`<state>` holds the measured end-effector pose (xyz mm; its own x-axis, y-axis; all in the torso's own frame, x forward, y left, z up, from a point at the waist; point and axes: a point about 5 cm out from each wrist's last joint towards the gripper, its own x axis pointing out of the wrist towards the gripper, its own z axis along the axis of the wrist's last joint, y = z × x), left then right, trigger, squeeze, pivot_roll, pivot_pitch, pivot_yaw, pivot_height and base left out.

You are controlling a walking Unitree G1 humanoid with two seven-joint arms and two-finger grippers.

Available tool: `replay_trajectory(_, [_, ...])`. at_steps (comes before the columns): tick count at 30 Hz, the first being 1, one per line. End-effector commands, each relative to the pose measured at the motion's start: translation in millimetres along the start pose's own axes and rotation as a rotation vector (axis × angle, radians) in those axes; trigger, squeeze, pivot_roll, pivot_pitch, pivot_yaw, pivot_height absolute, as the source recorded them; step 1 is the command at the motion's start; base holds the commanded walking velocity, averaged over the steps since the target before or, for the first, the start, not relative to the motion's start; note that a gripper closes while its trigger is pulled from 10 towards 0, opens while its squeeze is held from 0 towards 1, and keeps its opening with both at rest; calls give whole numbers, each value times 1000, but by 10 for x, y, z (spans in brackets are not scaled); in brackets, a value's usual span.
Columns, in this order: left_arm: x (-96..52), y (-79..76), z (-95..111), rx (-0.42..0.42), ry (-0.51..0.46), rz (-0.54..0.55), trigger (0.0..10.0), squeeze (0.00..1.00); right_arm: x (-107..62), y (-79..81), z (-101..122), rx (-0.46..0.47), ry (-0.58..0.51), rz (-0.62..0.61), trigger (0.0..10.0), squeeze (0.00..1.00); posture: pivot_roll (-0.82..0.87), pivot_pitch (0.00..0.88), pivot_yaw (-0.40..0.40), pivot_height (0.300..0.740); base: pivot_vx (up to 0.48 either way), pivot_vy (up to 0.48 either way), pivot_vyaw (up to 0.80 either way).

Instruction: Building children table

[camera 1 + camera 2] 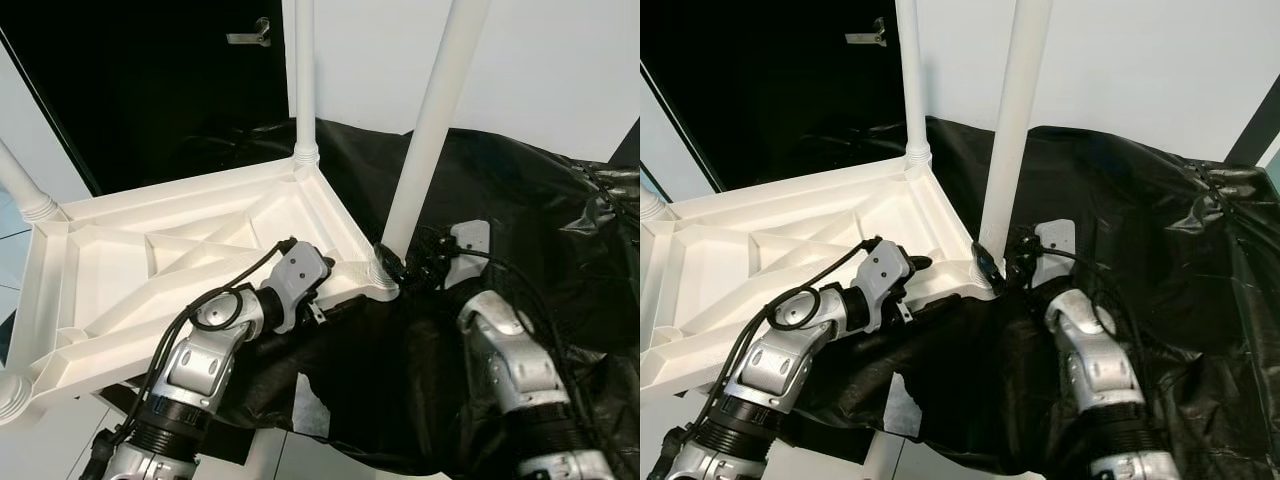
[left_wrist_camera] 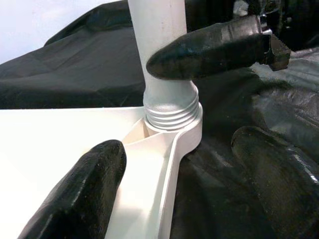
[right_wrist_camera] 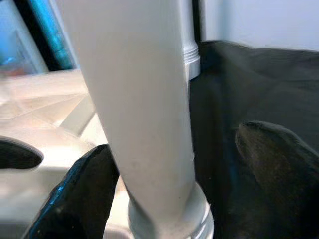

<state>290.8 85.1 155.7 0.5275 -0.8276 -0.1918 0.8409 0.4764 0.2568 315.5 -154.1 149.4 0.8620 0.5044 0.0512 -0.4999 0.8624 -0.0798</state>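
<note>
A white plastic children's table (image 1: 120,300) lies upside down on a black sheet, its ribbed underside facing up. Legs stand up from its corners. The nearest leg (image 1: 432,130) sits in the threaded socket (image 2: 172,117) at the right corner. My right gripper (image 1: 402,268) is open around the base of this leg (image 3: 144,99); one finger (image 3: 79,194) touches it and the other finger (image 3: 279,169) stands apart. My left gripper (image 1: 305,285) is open and straddles the table's rim (image 2: 169,199) just beside that corner, one finger inside and one outside.
The far corner carries a second leg (image 1: 305,80), and a third leg (image 1: 22,190) rises at the left edge. Crumpled black sheet (image 1: 540,220) covers the floor to the right. Behind stand a white wall and a dark doorway with a handle (image 1: 250,35).
</note>
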Motion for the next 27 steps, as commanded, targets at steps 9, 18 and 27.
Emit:
replay_trajectory(9, [-14, 51, 4, 11, 14, 81, 10000, 0, 217, -67, -42, -57, 90, 226, 10000, 0, -3, 0, -39, 740, 0, 0, 0])
replay_trajectory(18, [-3, 59, 25, 10, 8, 92, 10000, 0, 392, 15, -87, -99, 140, 364, 10000, 0, 10, 0, -52, 740, 0, 0, 0])
replay_trajectory(27, [-6, 43, 29, 5, 6, 98, 10000, 0, 374, -21, -130, -78, 139, 361, 0, 0, 4, 0, -59, 740, 0, 0, 0])
